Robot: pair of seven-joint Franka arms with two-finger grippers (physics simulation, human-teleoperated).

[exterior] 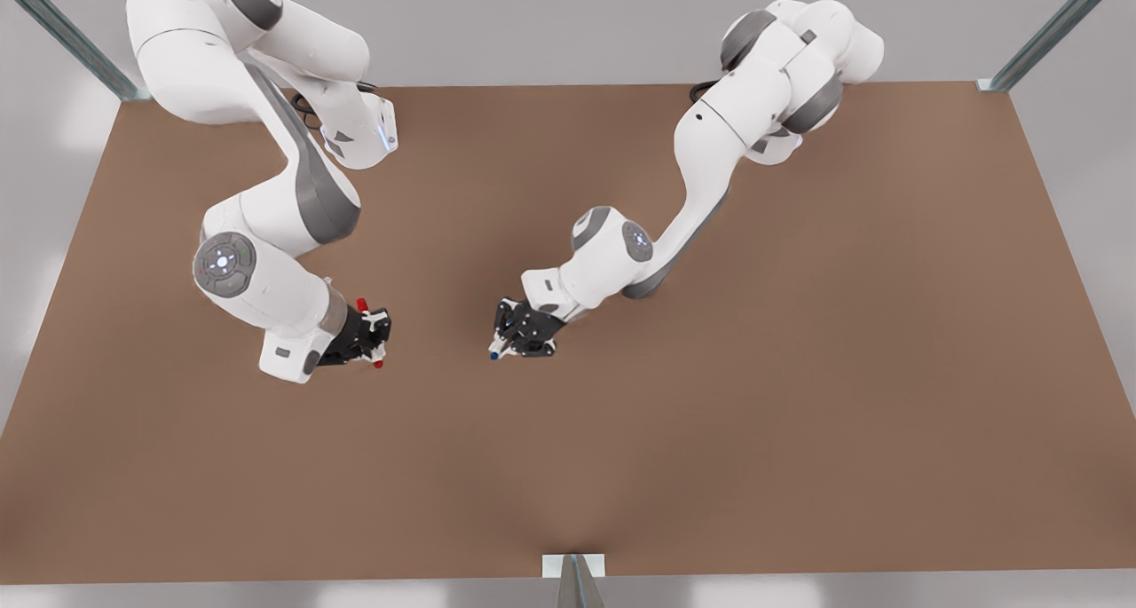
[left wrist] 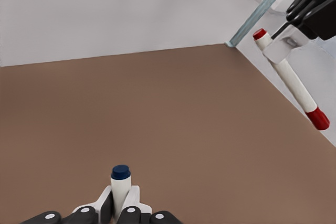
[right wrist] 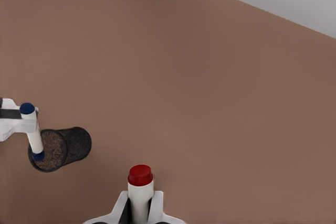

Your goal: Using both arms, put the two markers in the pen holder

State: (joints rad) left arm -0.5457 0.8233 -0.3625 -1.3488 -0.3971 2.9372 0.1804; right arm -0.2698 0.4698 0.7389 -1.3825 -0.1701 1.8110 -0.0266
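Blue marker [left wrist: 121,182]: a slim white pen with a dark blue cap, held between the left gripper's fingers [left wrist: 105,205], which press on its barrel from both sides. In the right wrist view it hangs upright with its lower blue tip inside the mouth of the pen holder.
Red marker [right wrist: 140,190]: a slim white pen with a red cap, clamped between the right gripper's fingers [right wrist: 119,205], the cap standing clear beyond them. In the left wrist view its red tips show on either side of the fingers.
Pen holder [right wrist: 71,145]: a small black mesh cup standing on the brown table [exterior: 799,368], directly under the blue marker.
Left gripper [exterior: 515,331]: on the front view's right, near the table's middle, closed on the blue marker's barrel.
Right gripper [exterior: 373,335]: on the front view's left, closed on the red marker and held well apart from the pen holder.
Arms: both white arms reach down toward the table from its far edge.
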